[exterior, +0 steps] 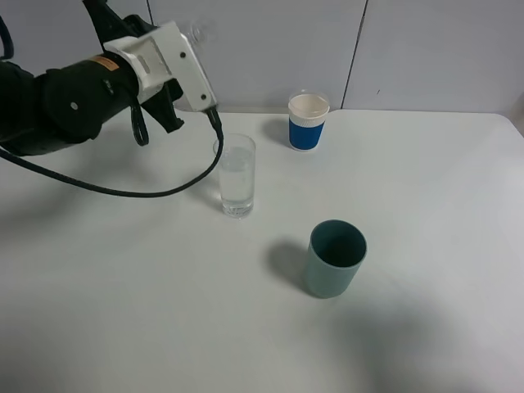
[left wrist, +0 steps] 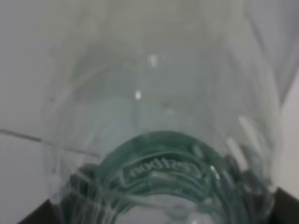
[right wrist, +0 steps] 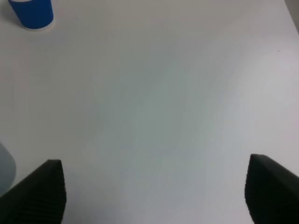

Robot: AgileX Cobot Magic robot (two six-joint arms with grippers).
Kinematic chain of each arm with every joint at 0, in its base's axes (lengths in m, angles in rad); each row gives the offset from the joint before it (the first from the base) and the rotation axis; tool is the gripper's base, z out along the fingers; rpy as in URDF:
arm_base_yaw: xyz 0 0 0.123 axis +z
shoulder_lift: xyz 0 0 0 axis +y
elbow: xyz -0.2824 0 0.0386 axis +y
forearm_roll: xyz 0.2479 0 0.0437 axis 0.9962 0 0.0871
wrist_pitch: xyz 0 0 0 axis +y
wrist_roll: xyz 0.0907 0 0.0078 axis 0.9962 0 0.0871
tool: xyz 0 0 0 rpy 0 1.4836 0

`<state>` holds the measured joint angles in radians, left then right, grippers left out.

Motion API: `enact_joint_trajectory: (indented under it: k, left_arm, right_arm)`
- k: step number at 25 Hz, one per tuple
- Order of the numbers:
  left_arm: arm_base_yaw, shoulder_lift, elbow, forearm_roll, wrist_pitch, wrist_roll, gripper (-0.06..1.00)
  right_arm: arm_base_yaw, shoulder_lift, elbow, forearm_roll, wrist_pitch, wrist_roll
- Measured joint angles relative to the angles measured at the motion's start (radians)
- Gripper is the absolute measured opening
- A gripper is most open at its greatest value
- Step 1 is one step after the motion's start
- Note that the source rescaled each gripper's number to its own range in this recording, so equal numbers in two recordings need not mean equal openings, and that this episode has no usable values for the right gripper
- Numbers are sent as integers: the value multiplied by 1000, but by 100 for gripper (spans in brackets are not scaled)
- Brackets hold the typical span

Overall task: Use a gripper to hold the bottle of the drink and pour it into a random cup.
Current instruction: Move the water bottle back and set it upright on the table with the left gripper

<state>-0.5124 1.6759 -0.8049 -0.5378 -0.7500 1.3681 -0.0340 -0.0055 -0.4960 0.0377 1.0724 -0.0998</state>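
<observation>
Looking at the table (exterior: pixel 434 246), we saw the left gripper (exterior: pixel 176 65) up high, just beside the top of the tall clear glass (exterior: pixel 237 176). Its black jaws were squeezed tight on the small clear bottle (left wrist: pixel 159 102). We think it held the bottle there so the drink (exterior: pixel 237 195) could fall right into the glass, which already had some in it. The right gripper (right wrist: pixel 154 191) was wide open with nothing in it, away from the glass, likely so it would not bump anything. The bottle's green label (left wrist: pixel 161 170) had letters on it, but they were too blurry for us to read. The paper cup (exterior: pixel 309 106) near the glass had a plain blue sleeve (exterior: pixel 304 135).
</observation>
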Motion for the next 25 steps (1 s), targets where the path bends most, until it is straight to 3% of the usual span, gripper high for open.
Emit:
enact_joint_trajectory:
  k: [3, 7, 13, 16, 19, 25]
  left_arm:
    - [58, -37, 0, 137, 61, -265, 5]
    - [144, -78, 0, 341, 151, -691, 5]
    - [287, -84, 0, 770, 259, -1392, 5]
    - [347, -84, 0, 963, 261, -1676, 5]
    - [392, -84, 0, 1068, 258, -1795, 5]
    - [446, -61, 0, 1185, 221, -1826, 5]
  right_arm:
    - [0, 0, 0, 0, 0, 0]
    - [0, 0, 0, 0, 0, 0]
    - [0, 0, 0, 0, 0, 0]
    - [0, 0, 0, 0, 0, 0]
    - [0, 0, 0, 0, 0, 0]
    - [0, 0, 0, 0, 0, 0]
